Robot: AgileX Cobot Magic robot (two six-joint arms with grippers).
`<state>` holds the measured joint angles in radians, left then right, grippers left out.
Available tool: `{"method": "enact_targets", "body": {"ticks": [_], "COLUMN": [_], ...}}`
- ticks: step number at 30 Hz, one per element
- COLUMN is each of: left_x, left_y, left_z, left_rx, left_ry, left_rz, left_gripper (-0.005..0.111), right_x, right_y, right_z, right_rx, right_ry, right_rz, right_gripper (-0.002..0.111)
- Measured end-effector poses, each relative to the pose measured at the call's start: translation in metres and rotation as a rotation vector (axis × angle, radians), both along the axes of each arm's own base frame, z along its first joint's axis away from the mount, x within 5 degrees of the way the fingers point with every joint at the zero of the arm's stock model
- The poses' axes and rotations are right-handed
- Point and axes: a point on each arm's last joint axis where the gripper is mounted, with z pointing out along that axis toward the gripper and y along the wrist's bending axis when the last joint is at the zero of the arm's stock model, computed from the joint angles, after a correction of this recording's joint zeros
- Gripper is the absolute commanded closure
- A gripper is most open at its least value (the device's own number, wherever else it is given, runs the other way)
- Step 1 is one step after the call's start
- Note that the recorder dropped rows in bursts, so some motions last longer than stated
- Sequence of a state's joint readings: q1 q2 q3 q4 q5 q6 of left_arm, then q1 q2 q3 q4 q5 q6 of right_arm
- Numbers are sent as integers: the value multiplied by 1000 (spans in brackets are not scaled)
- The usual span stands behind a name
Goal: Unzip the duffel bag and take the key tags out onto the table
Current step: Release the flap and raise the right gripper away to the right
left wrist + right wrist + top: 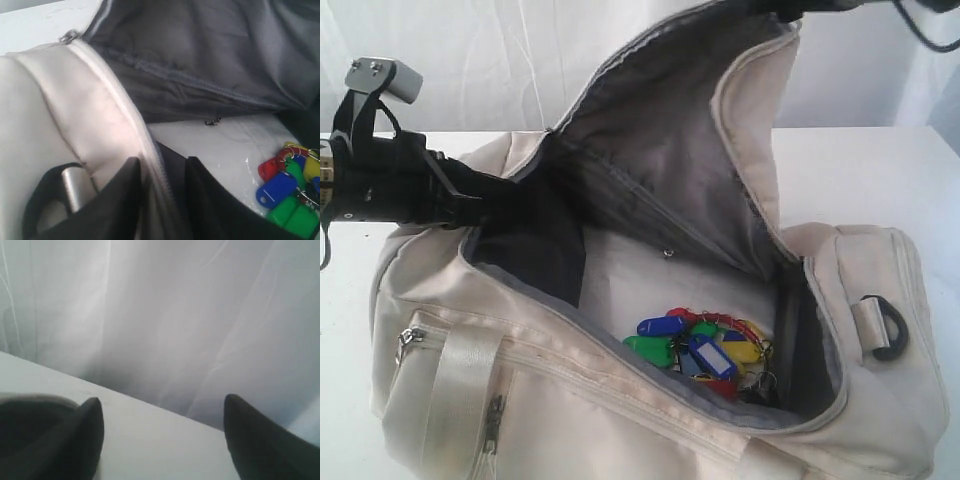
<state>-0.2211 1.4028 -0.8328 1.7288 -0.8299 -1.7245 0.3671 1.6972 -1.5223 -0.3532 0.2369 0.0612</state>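
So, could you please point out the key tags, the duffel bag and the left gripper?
key tags (pixel 705 350): exterior view, middle of the bunch
duffel bag (pixel 620 400): exterior view, cream front wall
left gripper (pixel 161 167): left wrist view, midway between its fingertips

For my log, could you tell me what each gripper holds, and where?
Right gripper is open and empty. Left gripper straddles the zipper rim of the duffel bag; whether it grips cannot be told.

White curtain (pixel 175 315) backdrop, hanging in folds; soft light.
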Motion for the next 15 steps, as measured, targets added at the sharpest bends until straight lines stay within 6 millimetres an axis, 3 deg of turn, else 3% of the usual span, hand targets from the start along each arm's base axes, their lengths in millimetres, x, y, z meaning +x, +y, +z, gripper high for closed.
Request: {"method": "enact_targets", "body": {"ticks": [3, 7, 11, 15], "left_x": [0, 0, 0, 0], "left_y": [0, 0, 0, 0], "left_z": [0, 0, 0, 0], "left_rx": [1, 2, 3, 4], "left_ry": [-1, -1, -1, -1], "left_rz": [2, 4, 3, 3], "left_gripper": [61, 61, 61, 61], "right_x": [-19, -35, -42, -57], "right_y": [-12, -28, -33, -16], "right_z": [28, 52, 42, 19], "right_rx": [-55, 50, -1, -160], "right_ry": [-48, -65, 74, 282], "right_rz": [-5, -63, -109, 77], "right_gripper": [47, 47, 51, 65]}}
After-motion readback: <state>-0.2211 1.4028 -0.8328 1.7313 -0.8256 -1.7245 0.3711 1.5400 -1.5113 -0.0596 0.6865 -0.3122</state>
